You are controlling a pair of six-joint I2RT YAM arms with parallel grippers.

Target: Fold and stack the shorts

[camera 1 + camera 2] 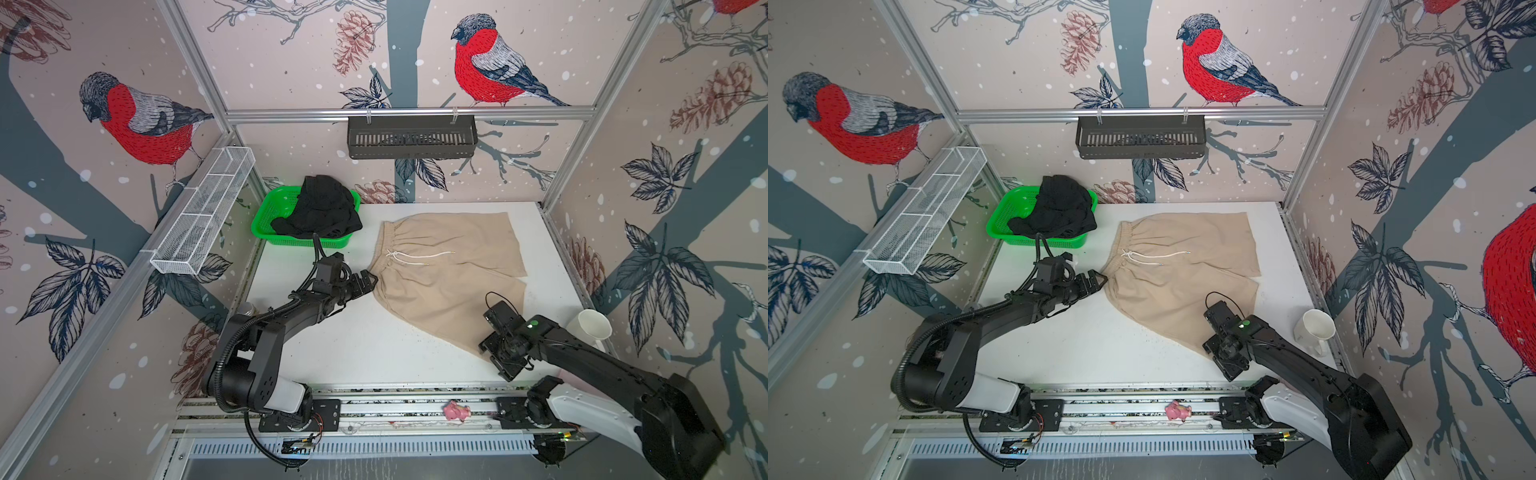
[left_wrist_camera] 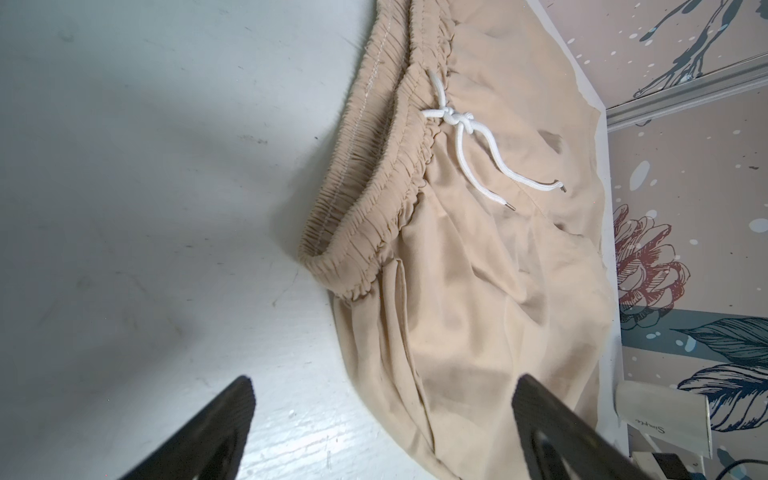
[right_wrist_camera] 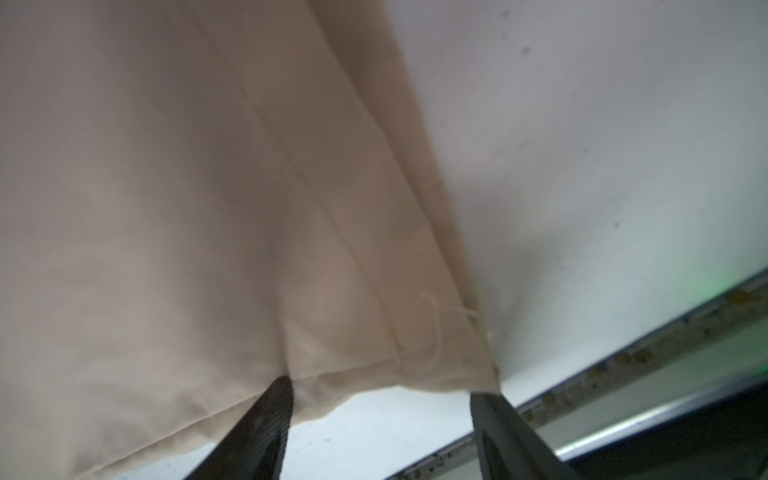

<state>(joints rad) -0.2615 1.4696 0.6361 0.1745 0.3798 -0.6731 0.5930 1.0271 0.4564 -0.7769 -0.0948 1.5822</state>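
White table (image 1: 374, 357): flat, matt, scuffed. Beige shorts (image 1: 449, 270) lie spread flat on it, mid-right in both top views, waist to the left, legs to the right. Thin smooth woven cloth, soft creases, 2 broad legs w/ straight stitched hems, near leg angled twd the front edge. Black shorts (image 1: 322, 208): crumpled heap, soft dull fabric, piled in & spilling over the green basket (image 1: 266, 218) (plastic, rectangular, lattice walls) at the back-left corner. Left gripper (image 2: 384, 378): fingers wide apart, nothing btwn them, just beside the waistband's near end. Right gripper (image 3: 380, 388): jaws apart, straddling the near leg's hem corner, not pinched on it. Waistband (image 2: 374, 178): gathered elastic, tight ribbed puckers, curved. Drawstring (image 2: 455, 118): white round cord, knotted, 2 loose ends w/ metal tips. Loose thread (image 3: 436, 328) curls at the hem corner.
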